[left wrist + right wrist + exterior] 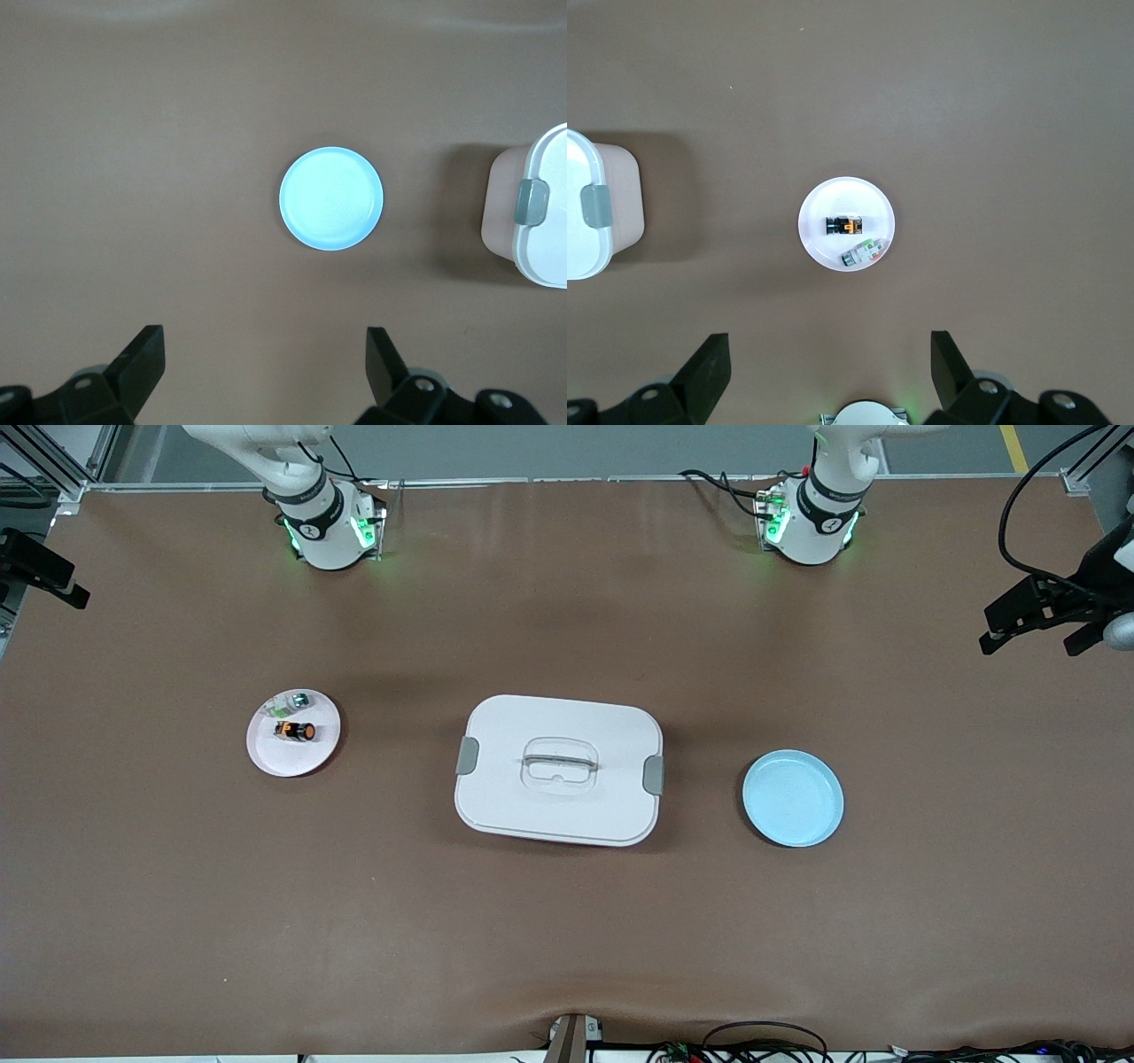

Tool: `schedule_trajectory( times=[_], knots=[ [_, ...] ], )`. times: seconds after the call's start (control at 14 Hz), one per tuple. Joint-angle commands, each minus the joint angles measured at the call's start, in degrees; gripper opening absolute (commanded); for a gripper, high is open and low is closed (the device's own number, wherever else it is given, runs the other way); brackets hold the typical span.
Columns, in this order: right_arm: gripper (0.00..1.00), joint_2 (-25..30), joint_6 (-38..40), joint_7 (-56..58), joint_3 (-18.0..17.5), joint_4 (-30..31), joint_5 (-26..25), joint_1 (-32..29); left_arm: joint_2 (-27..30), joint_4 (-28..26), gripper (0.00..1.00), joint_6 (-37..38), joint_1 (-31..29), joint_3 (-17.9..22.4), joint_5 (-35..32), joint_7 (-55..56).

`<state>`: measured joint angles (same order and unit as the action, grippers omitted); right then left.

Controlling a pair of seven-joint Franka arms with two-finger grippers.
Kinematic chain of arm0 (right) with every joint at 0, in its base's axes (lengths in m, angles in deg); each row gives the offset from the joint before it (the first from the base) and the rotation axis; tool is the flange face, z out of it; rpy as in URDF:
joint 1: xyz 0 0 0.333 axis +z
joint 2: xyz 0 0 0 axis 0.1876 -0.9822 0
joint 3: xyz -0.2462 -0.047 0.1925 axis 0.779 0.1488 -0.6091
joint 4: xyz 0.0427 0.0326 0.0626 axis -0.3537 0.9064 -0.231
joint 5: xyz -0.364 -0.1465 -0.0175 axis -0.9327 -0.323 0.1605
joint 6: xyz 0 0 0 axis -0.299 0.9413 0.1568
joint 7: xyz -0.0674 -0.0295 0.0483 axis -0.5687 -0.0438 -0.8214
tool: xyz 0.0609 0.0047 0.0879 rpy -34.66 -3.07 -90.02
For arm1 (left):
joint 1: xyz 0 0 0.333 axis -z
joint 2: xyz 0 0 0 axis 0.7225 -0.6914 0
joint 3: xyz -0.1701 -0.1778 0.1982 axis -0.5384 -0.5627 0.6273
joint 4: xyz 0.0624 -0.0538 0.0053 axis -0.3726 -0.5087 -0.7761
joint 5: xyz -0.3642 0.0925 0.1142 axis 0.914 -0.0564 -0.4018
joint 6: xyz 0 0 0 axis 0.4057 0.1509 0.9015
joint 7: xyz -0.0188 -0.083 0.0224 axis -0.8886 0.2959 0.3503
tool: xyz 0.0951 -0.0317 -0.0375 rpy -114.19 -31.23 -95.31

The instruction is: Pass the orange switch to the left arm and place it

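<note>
Two white robot arms wait high above a brown table point(567, 921), both grippers spread and holding nothing.

The orange switch point(295, 731) lies on its side on a pink plate point(266, 757) toward the right arm's end, just beside a small green-and-silver part point(292, 703). The white box point(559, 769) sits mid-table, lid clipped on. A bare blue plate point(793, 798) sits toward the left arm's end. The right gripper point(831, 372) hangs over the pink plate, the left gripper point(264, 372) over the blue plate.

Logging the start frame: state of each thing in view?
orange switch: lying on its side on pink plate
green-and-silver part: same plate
box: lid on
blue plate: empty
left gripper: open, above blue plate
right gripper: open, above pink plate
</note>
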<state>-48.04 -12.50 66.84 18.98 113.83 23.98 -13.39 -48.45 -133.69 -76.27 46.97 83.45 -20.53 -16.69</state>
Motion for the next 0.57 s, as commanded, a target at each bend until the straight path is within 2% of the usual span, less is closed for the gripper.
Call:
schedule_trajectory(
  times=[0.0,0.5],
  knots=[
    [1.0,0.48,0.07,-0.02,-0.39,-0.28,-0.34,-0.5,-0.5,1.33,1.0,0.95,-0.36,0.15,0.36,-0.21],
    [1.0,0.4,0.51,-0.02,-0.21,-0.28,-0.43,-0.67,-0.42,1.33,1.0,3.06,-0.53,0.5,0.0,-0.12]
  ],
)
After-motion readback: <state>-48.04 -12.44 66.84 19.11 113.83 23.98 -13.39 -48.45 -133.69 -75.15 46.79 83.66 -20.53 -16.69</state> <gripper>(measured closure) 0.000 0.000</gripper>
